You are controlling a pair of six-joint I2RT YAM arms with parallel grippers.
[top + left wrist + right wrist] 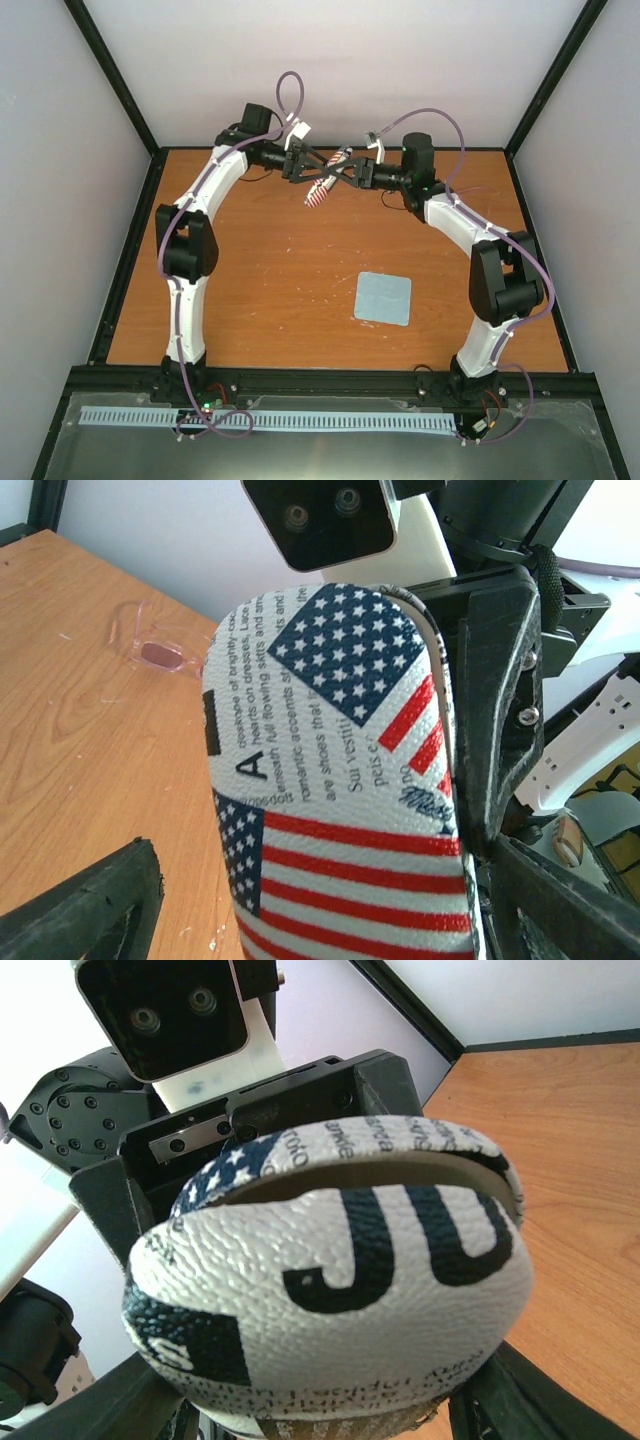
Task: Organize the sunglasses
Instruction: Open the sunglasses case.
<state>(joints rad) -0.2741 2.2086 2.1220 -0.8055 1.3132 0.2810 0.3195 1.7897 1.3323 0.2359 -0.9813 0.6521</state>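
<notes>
Orange-brown wooden table (270, 280), pale walls (340, 60), right gripper (347, 172) clamped on flag-print case (321, 189), left gripper (310, 176) spread apart

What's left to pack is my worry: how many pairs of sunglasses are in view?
1. A pink-framed pair lies on the table near the wall, visible only in the left wrist view. The flag-print case held aloft could hide another inside.
</notes>
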